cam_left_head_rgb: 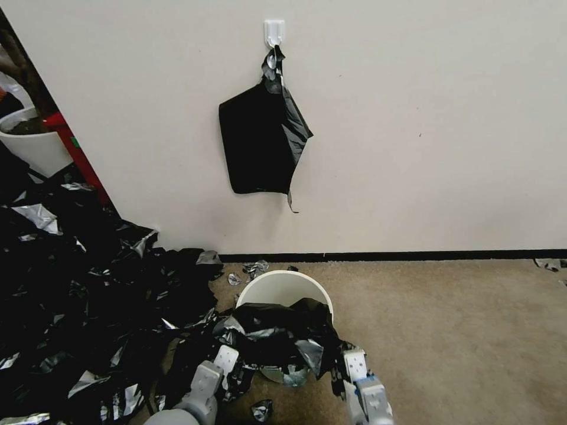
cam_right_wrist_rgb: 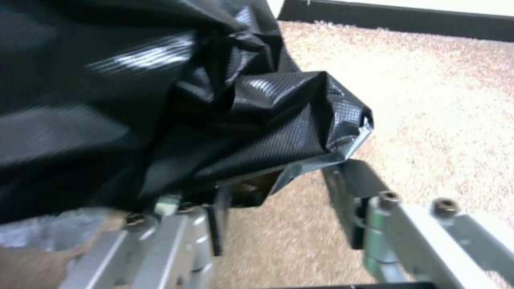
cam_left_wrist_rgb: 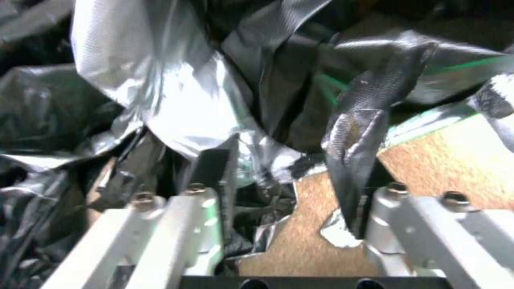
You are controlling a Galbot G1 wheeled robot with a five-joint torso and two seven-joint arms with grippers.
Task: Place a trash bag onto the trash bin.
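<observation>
**Draping black film over the near rim of the bin**

Spreading across the carpet's left side, a heap of black plastic shreds reaches the wall. Beside it the left gripper meets the trash bag; in its wrist view the fingers stand spread with film bunched between and over them. The trash bin stands upright near the baseboard, mouth facing up, bag crumpled over its near rim. Rightward, the right gripper touches the bag's edge, jaws spread, film lying loosely over them. A flat black pack hangs on a wall hook.
</observation>
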